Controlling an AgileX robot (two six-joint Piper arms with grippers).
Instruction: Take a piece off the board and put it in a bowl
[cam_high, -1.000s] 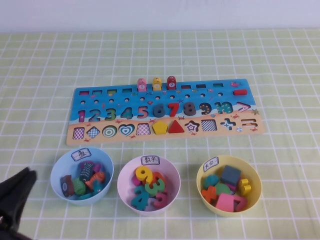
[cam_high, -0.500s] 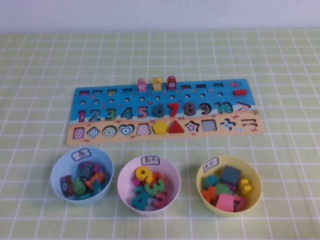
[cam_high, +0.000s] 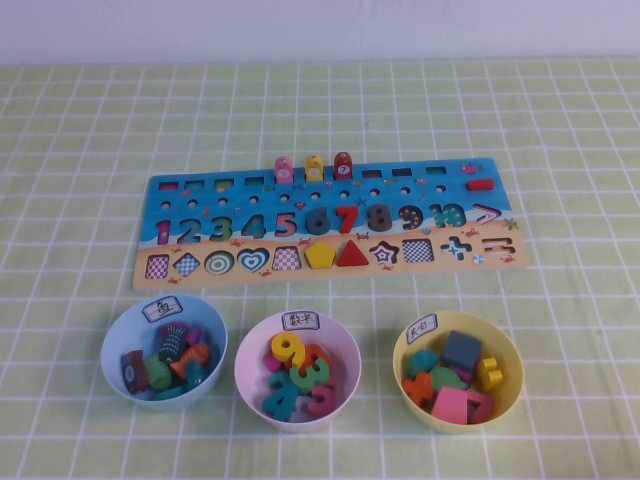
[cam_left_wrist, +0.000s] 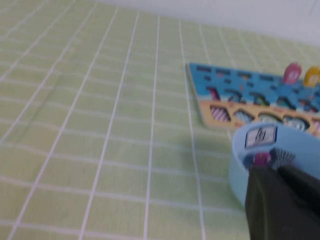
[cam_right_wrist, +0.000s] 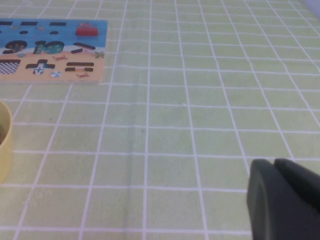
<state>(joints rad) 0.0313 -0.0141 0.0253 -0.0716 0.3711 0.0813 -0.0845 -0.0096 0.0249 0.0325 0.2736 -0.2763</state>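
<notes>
Fingers of the left gripper (cam_left_wrist: 278, 172), dark and shown only in its own wrist view, look pressed together with no gap between them; it hangs low over the green checked tablecloth (cam_high: 560, 120), just beside the round light-blue plastic bowl (cam_high: 112, 345). The right gripper (cam_right_wrist: 274, 162) likewise has its dark fingers closed on nothing, above bare cloth on the robot's right of the round yellow plastic bowl (cam_high: 515, 360) and well apart from the board. Three bowls stand in a row nearest the robot: the light-blue one at left, a white-pink bowl (cam_high: 245, 350) of number pieces in the middle, and the yellow one, with a small handwritten label on its rim, at right. A small flat teal wooden piece (cam_high: 421, 360) lies inside the yellow bowl among other coloured blocks; its heart outline is hard to make out there. Beyond the bowls lies the long rectangular puzzle board (cam_high: 330, 200), where the heart-shaped slot (cam_high: 253, 260) shows only its printed pattern, while the yellow pentagon (cam_high: 320, 255) and red triangle (cam_high: 351, 254) sit in their slots.
</notes>
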